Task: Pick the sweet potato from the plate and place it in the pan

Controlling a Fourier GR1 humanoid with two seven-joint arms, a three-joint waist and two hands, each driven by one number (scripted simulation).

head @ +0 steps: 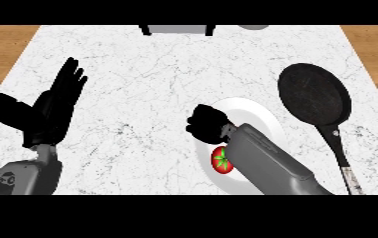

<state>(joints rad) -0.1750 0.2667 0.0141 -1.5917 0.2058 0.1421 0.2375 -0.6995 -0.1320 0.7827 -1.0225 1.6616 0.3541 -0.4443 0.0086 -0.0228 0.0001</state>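
A white plate (255, 112) lies right of centre on the marble counter. My right hand (209, 124) hovers over its left part with fingers curled downward; the sweet potato is not visible, and whether it sits under the hand I cannot tell. A red tomato (219, 161) with a green stem rests on the plate's near side, partly covered by my right forearm. The black pan (314, 94) lies to the right of the plate, its handle (344, 162) pointing toward me. My left hand (55, 104) rests open at the left, fingers up.
A grey and black object (177, 29) stands at the counter's far edge, with a grey round item (253, 27) to its right. Wooden floor (15, 42) shows past the counter's left and right sides.
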